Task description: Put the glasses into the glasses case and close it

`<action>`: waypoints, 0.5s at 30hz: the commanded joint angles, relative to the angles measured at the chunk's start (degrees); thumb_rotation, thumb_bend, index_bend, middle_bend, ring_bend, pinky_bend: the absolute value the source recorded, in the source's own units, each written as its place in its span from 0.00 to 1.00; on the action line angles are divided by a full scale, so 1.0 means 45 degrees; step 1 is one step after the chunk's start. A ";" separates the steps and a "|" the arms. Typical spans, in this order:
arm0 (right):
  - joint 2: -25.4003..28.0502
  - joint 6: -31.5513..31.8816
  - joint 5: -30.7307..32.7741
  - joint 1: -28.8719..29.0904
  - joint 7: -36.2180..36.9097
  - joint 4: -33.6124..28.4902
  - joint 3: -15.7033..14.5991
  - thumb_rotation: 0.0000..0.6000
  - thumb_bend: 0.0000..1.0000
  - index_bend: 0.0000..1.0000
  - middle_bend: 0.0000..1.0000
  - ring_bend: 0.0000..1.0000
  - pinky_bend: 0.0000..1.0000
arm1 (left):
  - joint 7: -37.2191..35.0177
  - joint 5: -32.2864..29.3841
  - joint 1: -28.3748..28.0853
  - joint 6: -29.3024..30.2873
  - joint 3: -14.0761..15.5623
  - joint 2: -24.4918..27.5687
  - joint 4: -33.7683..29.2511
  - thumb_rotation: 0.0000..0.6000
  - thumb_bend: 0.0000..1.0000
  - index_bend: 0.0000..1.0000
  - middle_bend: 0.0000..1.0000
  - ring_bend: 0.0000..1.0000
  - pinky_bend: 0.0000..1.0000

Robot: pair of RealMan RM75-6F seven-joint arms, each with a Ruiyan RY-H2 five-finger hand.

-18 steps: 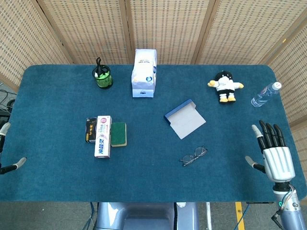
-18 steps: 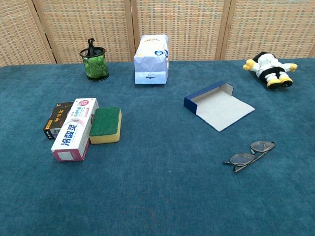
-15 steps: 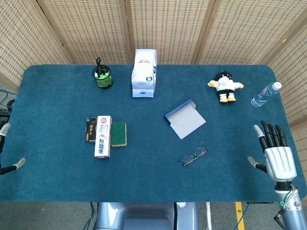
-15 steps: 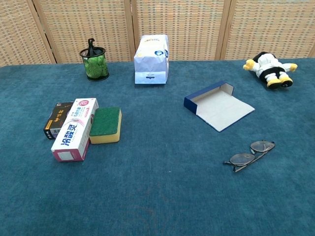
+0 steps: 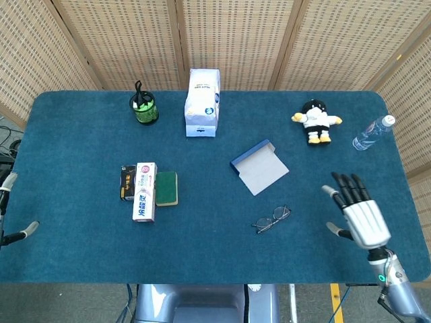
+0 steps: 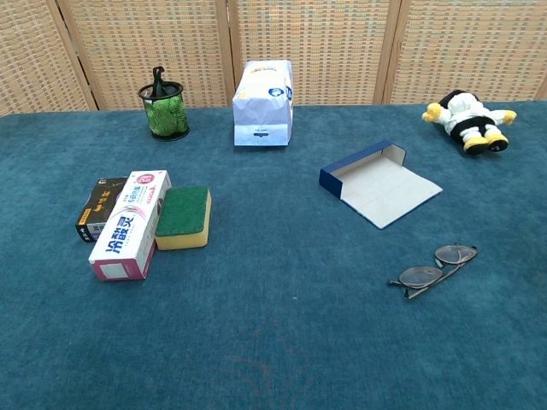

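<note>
Folded dark-framed glasses (image 5: 272, 219) (image 6: 432, 269) lie on the blue cloth in front of the case. The blue glasses case (image 5: 259, 166) (image 6: 380, 182) lies open, its pale inner flap spread flat toward the front right. My right hand (image 5: 357, 214) hovers to the right of the glasses with its fingers spread and nothing in it; the chest view does not show it. Only fingertips of my left hand (image 5: 8, 202) show at the far left edge of the head view, apart and empty.
A toothpaste box (image 5: 143, 191), green sponge (image 5: 166, 188) and small black box (image 5: 127, 182) lie at the left. A mesh cup (image 5: 143, 108) and white bag (image 5: 203, 102) stand at the back. A plush toy (image 5: 316, 121) and water bottle (image 5: 372, 132) lie at the back right.
My right hand has moved left and inward over the table, toward the glasses. Nothing else has moved.
</note>
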 commanded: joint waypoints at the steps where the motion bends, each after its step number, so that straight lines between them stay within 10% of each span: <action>1: -0.1233 -0.0692 -0.1441 0.1165 0.0870 0.1809 -0.0226 1.00 0.12 0.39 0.00 0.00 0.00 | 0.0059 -0.0167 -0.0058 -0.0127 -0.0069 -0.0034 0.0037 1.00 0.00 0.00 0.00 0.00 0.00; 15: -0.3536 -0.1886 -0.2751 0.2735 0.1788 0.5325 -0.0817 1.00 0.31 0.43 0.01 0.00 0.00 | 0.0449 -0.0599 -0.0260 -0.0622 -0.0136 -0.0232 0.0157 1.00 0.00 0.00 0.00 0.00 0.00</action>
